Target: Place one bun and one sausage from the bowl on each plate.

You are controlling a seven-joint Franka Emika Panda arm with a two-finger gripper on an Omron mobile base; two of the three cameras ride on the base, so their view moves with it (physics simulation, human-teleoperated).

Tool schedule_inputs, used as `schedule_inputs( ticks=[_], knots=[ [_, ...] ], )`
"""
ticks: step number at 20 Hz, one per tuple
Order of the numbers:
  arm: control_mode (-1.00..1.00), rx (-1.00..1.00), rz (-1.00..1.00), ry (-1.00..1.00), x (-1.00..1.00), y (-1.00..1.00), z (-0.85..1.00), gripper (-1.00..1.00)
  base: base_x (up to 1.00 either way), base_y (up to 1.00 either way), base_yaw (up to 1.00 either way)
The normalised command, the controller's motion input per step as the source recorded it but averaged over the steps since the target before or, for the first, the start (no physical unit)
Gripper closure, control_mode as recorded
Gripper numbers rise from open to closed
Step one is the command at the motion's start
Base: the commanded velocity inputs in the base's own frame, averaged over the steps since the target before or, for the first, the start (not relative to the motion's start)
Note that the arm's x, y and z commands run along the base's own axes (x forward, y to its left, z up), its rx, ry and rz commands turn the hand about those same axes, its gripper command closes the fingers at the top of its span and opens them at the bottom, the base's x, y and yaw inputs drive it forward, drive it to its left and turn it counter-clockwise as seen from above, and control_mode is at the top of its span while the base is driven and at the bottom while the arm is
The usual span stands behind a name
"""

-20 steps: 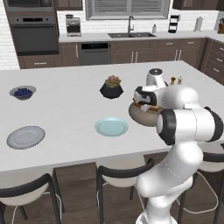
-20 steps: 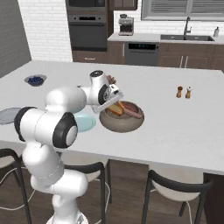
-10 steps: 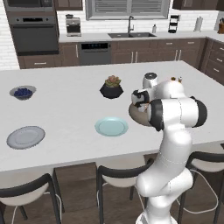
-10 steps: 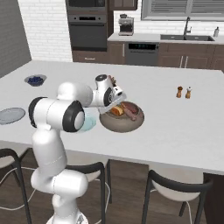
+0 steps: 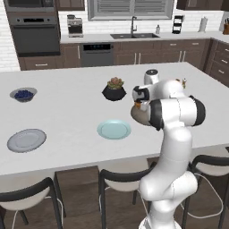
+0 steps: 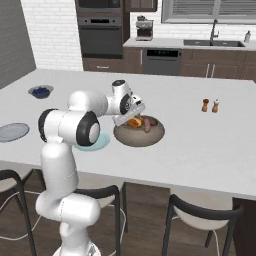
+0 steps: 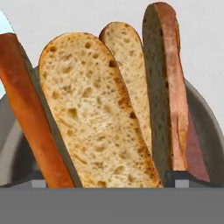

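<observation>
The buns (image 7: 94,113) stand close before the pincer (image 6: 131,113), leaning in the bowl (image 6: 150,137) with a sausage (image 7: 175,87) beside them. The pincer hangs spread wide just over them, grasping nothing. The teal plate (image 5: 114,129) sits nearby on the bench (image 5: 67,112); the grey plate (image 5: 26,140) lies well apart.

Home kitchen, rendered. Large white island counter (image 5: 67,112) in front, dark bar stools (image 5: 120,183) tucked under near edge. Back wall: dark wood cabinets (image 5: 134,51), built-in wall oven (image 5: 36,33), dishwasher (image 5: 96,53), sink with tall faucet (image 5: 133,27) under window with blinds (image 5: 129,6), coffee machine (image 5: 74,26) on back counter, white brick tile (image 6: 50,30). On island: salt and pepper shakers (image 6: 210,105), potted succulent (image 5: 114,89), small bowl of berries (image 5: 23,94), plates (image 5: 114,129), bowl of buns and sausages (image 6: 139,131).
</observation>
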Motion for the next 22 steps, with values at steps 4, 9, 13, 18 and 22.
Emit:
schedule_inputs(
  ticks=[4,9,13,18,22],
  knots=[
    [-1.00,0.07,0.00,-0.03,-0.82,0.02,0.04,1.00,0.00,0.00,0.00],
    [-1.00,0.01,0.00,0.00,-0.32,0.58,0.79,1.00,0.00,0.00,0.00],
    [-1.00,0.00,0.04,0.20,-0.29,1.00,0.87,1.00,0.00,0.00,0.00],
    [-1.00,0.07,0.01,0.33,-0.59,0.84,-0.02,1.00,0.00,0.00,0.00],
    [-1.00,0.06,-0.04,0.21,-0.25,0.57,-0.33,1.00,0.00,0.00,0.00]
  ],
)
